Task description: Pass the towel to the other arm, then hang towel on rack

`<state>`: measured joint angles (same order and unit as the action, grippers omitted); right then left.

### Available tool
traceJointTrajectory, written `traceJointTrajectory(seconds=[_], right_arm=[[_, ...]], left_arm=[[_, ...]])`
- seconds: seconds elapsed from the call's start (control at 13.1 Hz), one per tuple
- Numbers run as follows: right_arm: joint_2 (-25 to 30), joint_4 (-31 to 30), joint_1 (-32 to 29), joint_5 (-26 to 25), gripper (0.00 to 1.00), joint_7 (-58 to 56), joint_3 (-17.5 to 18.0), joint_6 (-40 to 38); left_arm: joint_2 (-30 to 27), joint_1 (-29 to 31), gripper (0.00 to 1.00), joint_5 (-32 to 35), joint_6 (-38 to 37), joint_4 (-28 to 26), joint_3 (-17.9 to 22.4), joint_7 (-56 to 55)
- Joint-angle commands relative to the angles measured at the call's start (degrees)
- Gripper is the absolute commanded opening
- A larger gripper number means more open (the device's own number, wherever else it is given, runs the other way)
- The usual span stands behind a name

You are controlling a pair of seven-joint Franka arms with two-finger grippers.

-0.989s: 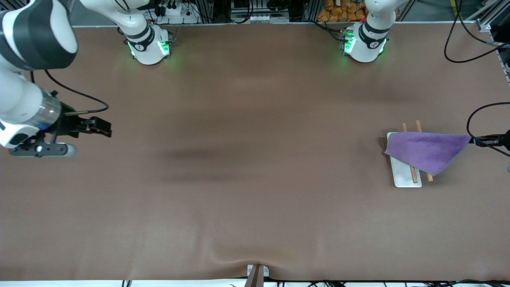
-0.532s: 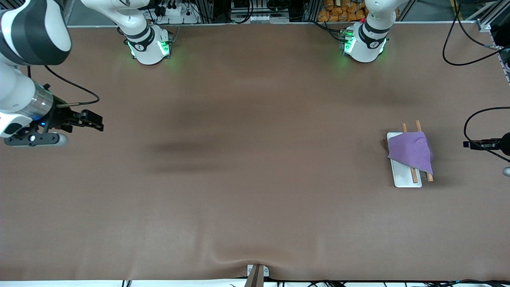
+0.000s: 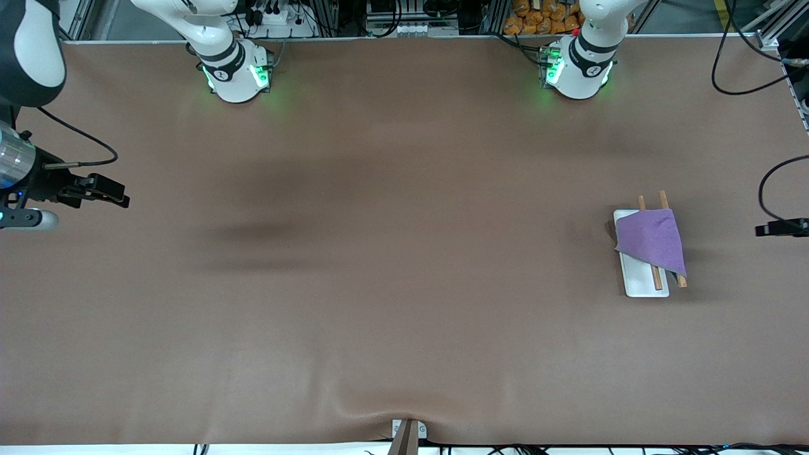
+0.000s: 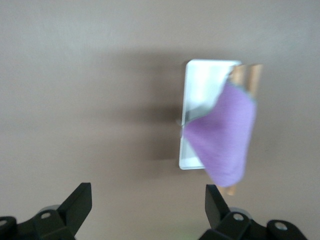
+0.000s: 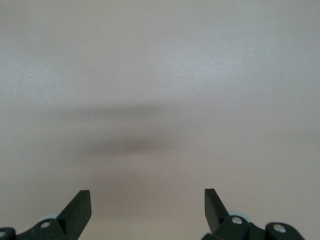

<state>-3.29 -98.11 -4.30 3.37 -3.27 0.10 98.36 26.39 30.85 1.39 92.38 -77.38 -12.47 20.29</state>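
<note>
The lilac towel (image 3: 652, 242) lies draped over the rack's two brown rods (image 3: 658, 279), and one corner hangs past them. The rack (image 3: 637, 283) has a white base plate and stands toward the left arm's end of the table. In the left wrist view the towel (image 4: 226, 134) covers part of the rack (image 4: 201, 84). My left gripper (image 3: 781, 228) hovers off to the side of the rack, apart from the towel. Its jaws stand open (image 4: 148, 195) with nothing between them. My right gripper (image 3: 104, 190) is open over bare table at the right arm's end, and it shows empty (image 5: 147, 197) in its wrist view.
The two arm bases (image 3: 237, 71) (image 3: 578, 63) stand along the table's back edge. A black cable (image 3: 766, 186) loops near the left gripper. A small metal bracket (image 3: 407, 432) sits at the table's front edge.
The left gripper opened and let go of the towel, then drew away from the rack. The freed corner dropped onto the rods. The right arm pulled back toward its end of the table.
</note>
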Motion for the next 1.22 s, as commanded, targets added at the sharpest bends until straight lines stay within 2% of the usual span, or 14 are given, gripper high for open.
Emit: traceJointTrajectory(seconds=[0.0,0.23,0.38,0.68,0.99,1.14], right_arm=[[1.4,1.6,-1.4,1.6,1.0,-2.8,1.0,-0.6],[0.7,3.2,-1.8,1.5,1.0,-4.1,1.0,-2.2],[-1.9,9.0,-1.2,0.9,1.0,-3.9,1.0,-2.9],[-2.2,13.2,-1.3,0.2,1.0,-4.5,1.1,-4.3],[-1.6,14.1,-1.1,0.9,1.0,-3.7,1.1,-8.4],[-0.6,13.8,1.0,0.7,1.0,3.7,1.5,-9.5]], left_arm=[[-6.7,0.1,1.0,1.3,-0.6,-1.7,-2.8,-0.9],[-10.6,0.1,1.0,1.3,-1.1,-1.7,-7.0,-8.6],[-12.2,0.3,1.0,1.1,-2.9,-1.7,-9.1,-12.2],[-14.8,0.3,1.0,1.1,-3.6,-1.8,-12.0,-15.6],[-16.4,0.2,1.0,1.3,-6.4,-2.0,-14.6,-15.8],[-17.2,0.2,1.0,1.4,-6.4,-2.1,-15.0,-15.7]])
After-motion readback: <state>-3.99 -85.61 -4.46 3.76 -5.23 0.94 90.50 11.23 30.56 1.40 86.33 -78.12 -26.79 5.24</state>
